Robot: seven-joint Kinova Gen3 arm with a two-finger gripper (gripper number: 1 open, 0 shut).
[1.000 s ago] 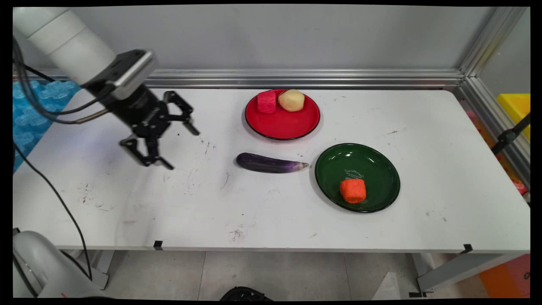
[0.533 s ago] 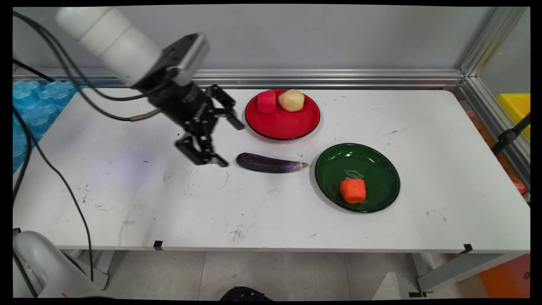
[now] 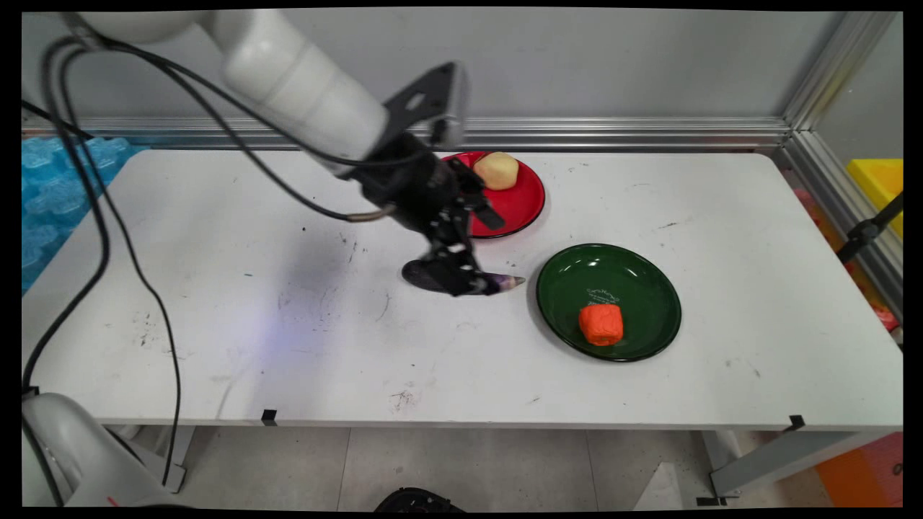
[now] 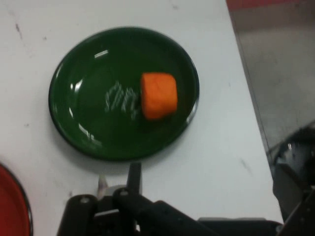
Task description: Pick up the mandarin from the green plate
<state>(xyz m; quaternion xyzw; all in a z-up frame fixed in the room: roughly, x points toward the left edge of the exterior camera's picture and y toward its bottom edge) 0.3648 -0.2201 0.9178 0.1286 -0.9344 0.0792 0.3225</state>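
My gripper (image 3: 482, 252) is open and hangs well above a dark purple eggplant (image 3: 417, 274) lying on the white table. The near finger is in front of the eggplant's middle and the far finger is behind it, near the red plate. Only the eggplant's blunt left end and its pale tip (image 3: 510, 281) show past the gripper. In the hand view one black fingertip (image 4: 135, 173) points toward a green plate (image 4: 83, 103) holding an orange block (image 4: 158, 95).
To the right of the eggplant sits the green plate (image 3: 649, 277) with the orange block (image 3: 601, 324). Behind the gripper is a red plate (image 3: 520, 209) with a potato (image 3: 496, 171); the arm covers that plate's left part. Aluminium rails edge the table's back and right.
The arm has swung right across the table, from the left side to over the eggplant, and stayed about as high. It now hides the pink block on the red plate. The gripper stayed open.
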